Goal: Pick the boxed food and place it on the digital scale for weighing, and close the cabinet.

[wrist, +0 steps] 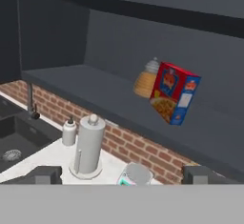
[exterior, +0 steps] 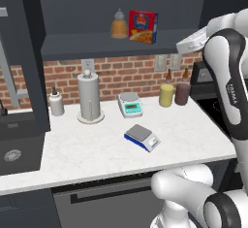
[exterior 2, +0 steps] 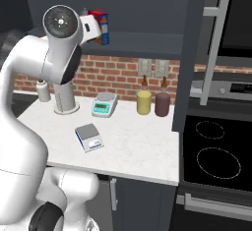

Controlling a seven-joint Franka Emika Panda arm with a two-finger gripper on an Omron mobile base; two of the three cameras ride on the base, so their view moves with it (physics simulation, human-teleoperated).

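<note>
Fingers spread wide and empty, their dark tips [wrist: 47,174] at the bottom of the hand view, aimed up into the open cabinet [exterior: 29,52] at the red boxed food [wrist: 174,92], right of centre in that view and well apart from the gripper [wrist: 121,175]. Box upright on the dark shelf, touching or just beside an amber bell-shaped bottle [wrist: 146,78] on its left; in the left base view, upper centre, box [exterior: 143,26] right of bottle [exterior: 119,24]. Step in hand, by the look of it: the reach toward the box, no grasp yet. Best done by centring the open jaws on the box's narrow width, keeping the near finger clear of the bottle, and closing only once both pads flank the cardboard; a skewed approach likely to tip the box or knock the bottle. Below, at centre of the left base view, the blue digital scale [exterior: 142,137] on the white counter [exterior: 87,149], in front of a white round-plate scale [exterior: 130,104] and right of a paper towel holder [exterior: 89,98]. Cabinet door [exterior 2: 194,53] open at upper right of the right base view.
</note>
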